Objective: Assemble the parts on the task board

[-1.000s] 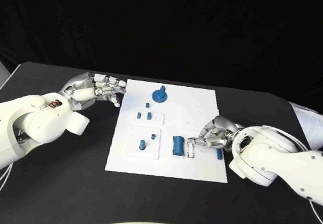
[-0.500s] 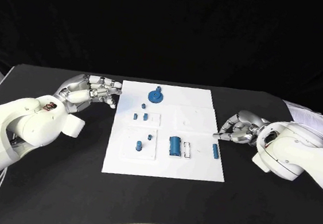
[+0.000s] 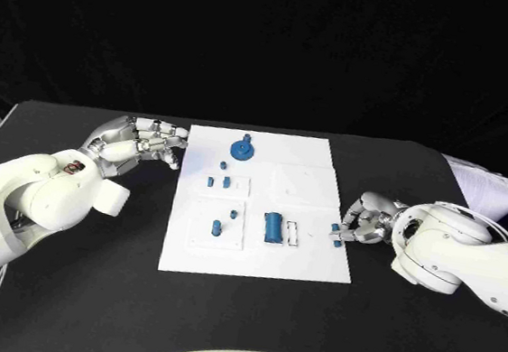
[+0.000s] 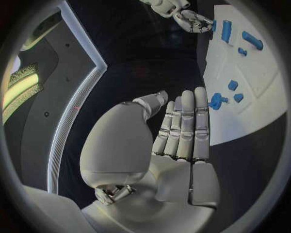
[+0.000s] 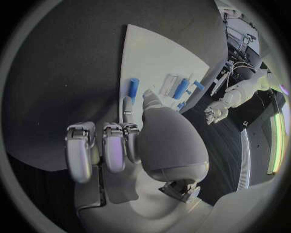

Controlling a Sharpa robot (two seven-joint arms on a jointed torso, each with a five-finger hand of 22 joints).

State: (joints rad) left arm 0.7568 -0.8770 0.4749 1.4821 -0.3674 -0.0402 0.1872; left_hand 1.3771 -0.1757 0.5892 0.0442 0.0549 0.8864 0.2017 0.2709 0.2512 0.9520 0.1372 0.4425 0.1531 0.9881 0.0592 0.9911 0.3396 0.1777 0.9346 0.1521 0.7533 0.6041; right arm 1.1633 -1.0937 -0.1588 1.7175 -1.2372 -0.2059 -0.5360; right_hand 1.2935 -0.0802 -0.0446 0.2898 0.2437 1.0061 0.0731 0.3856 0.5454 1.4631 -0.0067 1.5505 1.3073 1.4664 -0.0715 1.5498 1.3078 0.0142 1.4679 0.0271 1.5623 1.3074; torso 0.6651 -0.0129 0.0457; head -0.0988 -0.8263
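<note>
Head view: the right hand (image 3: 363, 220) has swung out from over the board (image 3: 316, 161) to its right edge, fingers now curled at a small blue part (image 3: 336, 235) there, likely a regrasp, though whether it grips is unclear. The left hand (image 3: 141, 141) stays beside the board's left edge above the surface (image 3: 76, 293), fingers together, holding nothing.

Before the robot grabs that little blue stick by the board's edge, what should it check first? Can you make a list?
1. Small blue part lies on the task board, near its edge: ok.
2. Right hand is close beside that part: ok.
3. Right hand already holds it: cannot tell.
4. Left hand is off the board, holding nothing: ok.
5. Bigger blue cylinder lies apart from the small part: ok.
</note>
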